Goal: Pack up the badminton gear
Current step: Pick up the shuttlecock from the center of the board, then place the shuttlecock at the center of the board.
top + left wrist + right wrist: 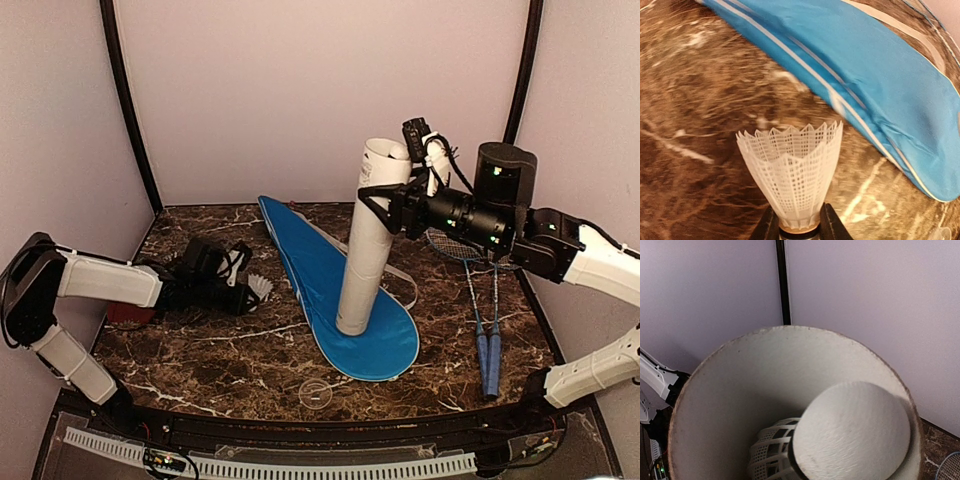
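Overhead view, left of centre: the left gripper (799,231) was clamped on the base of a white shuttlecock (791,175), one black finger (766,227) on either side of the cork, the lattice skirt pointing away from the wrist. It was held low over the dark marble table (200,350), near the left edge of the blue cover (310,260), apart from it. The cover lay flat, running from the upper middle of the frame to the lower centre, with its wide rounded end nearest the front edge of the table. Centre: the long white tube (362,270) stood with its lower end on that wide end, leaning slightly to the right at the top. The right gripper (385,205) was closed around its upper part from the right. In the right wrist view, looking into the open mouth, a second shuttlecock (852,432) sat inside, its rounded head toward the opening. Right of the frame: two rackets (478,290) lay side by side on the table, blue handles toward the bottom. A red object (128,313) showed under the left arm, and a clear ring (313,392) lay at the lower centre.
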`<control>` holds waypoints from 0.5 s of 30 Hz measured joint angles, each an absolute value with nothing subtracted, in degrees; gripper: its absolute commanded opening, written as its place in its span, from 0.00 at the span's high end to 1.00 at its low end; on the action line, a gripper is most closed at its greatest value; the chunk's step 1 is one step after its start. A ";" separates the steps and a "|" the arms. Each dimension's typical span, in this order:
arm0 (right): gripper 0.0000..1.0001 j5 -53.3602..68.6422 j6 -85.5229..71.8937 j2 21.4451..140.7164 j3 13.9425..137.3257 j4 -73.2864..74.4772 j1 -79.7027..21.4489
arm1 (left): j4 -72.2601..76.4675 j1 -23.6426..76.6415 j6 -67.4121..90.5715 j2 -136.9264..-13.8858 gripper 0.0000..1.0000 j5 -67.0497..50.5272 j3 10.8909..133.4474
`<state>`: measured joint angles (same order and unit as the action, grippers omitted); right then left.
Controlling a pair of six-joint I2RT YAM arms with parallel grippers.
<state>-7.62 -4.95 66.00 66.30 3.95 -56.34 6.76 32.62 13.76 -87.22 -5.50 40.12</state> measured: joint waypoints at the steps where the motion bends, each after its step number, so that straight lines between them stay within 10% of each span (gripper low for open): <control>1: 0.52 -7.55 -4.99 65.89 66.30 3.95 -56.31 | 6.74 35.09 13.80 -87.24 0.77 -5.82 40.38; 15: 0.52 -6.42 -5.67 65.82 66.30 3.92 -56.31 | 8.54 48.56 14.09 -93.41 0.69 -11.05 42.28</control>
<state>-6.42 -5.67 65.82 66.30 3.92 -56.31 8.54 48.56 14.09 -93.41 -11.05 42.28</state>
